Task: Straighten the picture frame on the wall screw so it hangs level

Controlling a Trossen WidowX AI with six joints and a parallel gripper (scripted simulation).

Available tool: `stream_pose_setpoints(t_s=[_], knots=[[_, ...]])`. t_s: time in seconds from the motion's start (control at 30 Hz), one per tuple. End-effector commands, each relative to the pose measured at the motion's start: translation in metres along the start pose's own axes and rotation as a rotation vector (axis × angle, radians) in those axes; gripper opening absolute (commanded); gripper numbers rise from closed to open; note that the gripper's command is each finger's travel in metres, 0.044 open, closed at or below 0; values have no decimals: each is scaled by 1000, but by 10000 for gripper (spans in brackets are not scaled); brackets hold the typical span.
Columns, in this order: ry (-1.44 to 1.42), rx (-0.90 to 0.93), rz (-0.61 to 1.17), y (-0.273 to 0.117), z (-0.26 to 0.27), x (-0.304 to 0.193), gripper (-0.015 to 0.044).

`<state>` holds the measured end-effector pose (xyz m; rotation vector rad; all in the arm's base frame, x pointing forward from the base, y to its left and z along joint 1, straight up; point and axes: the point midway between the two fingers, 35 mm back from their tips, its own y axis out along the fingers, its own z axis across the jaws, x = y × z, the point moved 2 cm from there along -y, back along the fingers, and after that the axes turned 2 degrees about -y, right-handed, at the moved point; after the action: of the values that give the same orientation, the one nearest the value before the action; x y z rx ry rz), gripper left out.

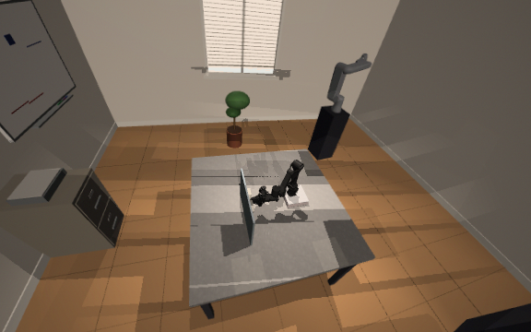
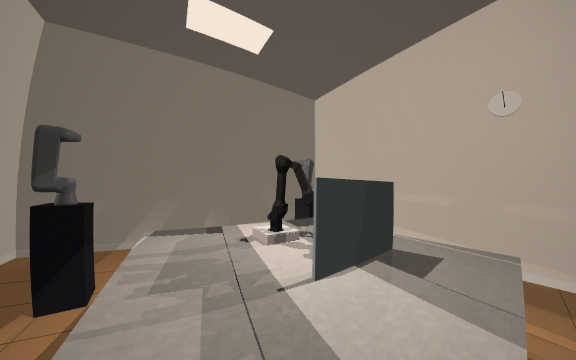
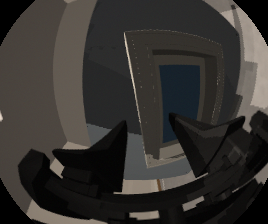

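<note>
The picture frame (image 3: 140, 75), greyish-beige around a dark blue picture (image 3: 181, 100), hangs on the upright wall panel (image 1: 247, 214) (image 2: 355, 225) (image 3: 105, 85). In the wrist view its left edge leans, top to the left, and its top edge slopes down to the right; the lens bends the picture. The screw and notched strip are hidden. My gripper (image 3: 147, 119) (image 1: 253, 201) is open close in front of the panel. In the wrist view the frame's lower left side shows between the fingertips, and the right finger covers part of its lower right. Contact cannot be told. The panel hides the gripper in the exterior view.
The panel stands on the grey table (image 1: 219, 281) (image 2: 418, 315). My black arm (image 1: 288, 182) (image 2: 280, 187) rises from a pale base block (image 1: 299, 200) (image 2: 274, 236) on the panel's frame side. A plant, a cabinet and another arm on a black pedestal stand off the table.
</note>
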<state>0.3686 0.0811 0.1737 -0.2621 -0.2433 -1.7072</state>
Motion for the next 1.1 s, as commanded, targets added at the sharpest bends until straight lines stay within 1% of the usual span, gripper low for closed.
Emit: stream_pose_setpoints(t_s=[0.0, 0.67, 0.87, 1.07], knots=[[1, 4, 3, 0, 1, 0, 260], [1, 4, 3, 0, 2, -1, 260], [1, 4, 3, 0, 2, -1, 103], [1, 4, 3, 0, 2, -1, 62]])
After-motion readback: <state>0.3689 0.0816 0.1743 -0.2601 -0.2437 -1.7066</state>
